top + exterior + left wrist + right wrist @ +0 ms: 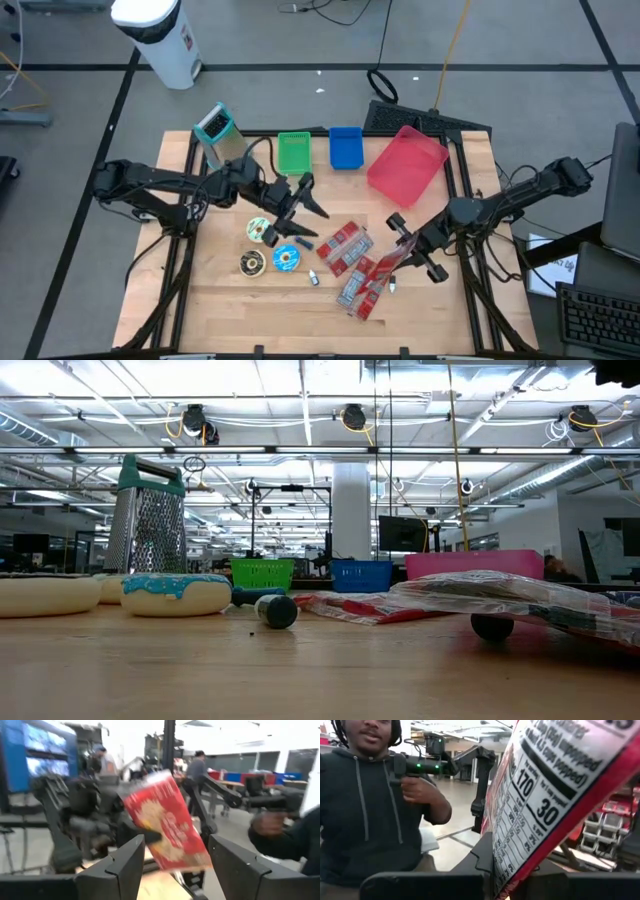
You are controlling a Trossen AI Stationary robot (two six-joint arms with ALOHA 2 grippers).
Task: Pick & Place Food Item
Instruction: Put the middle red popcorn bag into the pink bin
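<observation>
High view first: the right gripper (410,249) is raised over the right half of the wooden table (230,300), its fingers pinched tight on a red popcorn packet (385,262) that hangs from them above a loose pile of similar red packets (345,245). From the right wrist view the held packet (545,795) fills part of the right side, its nutrition panel readable, clamped between the two dark fingers (482,855) with no gap to be seen. Behind it stands a person in a dark hooded top (365,820), one hand (422,795) holding a black handheld device (420,766).

The left gripper (300,205) sits near the table's middle, just in front of the green basket (294,152), with its fingers spread well apart and nothing between them. The left wrist view confirms this: both of its fingers (125,865) stand wide, and the red packet (167,822) shows beyond them (carried by the other arm, farther off, rather than by this one).

Along the far edge of the table are a metal grater (216,135), the green basket, a blue basket (345,147) and a tilted pink bin (407,165). Three frosted doughnuts (284,259) lie just in front of the left gripper. The low view shows a blue-iced doughnut (176,594) resting flat on the table, the grater (148,520) upright behind it, and plastic-wrapped packets (480,600) lying on the right.
</observation>
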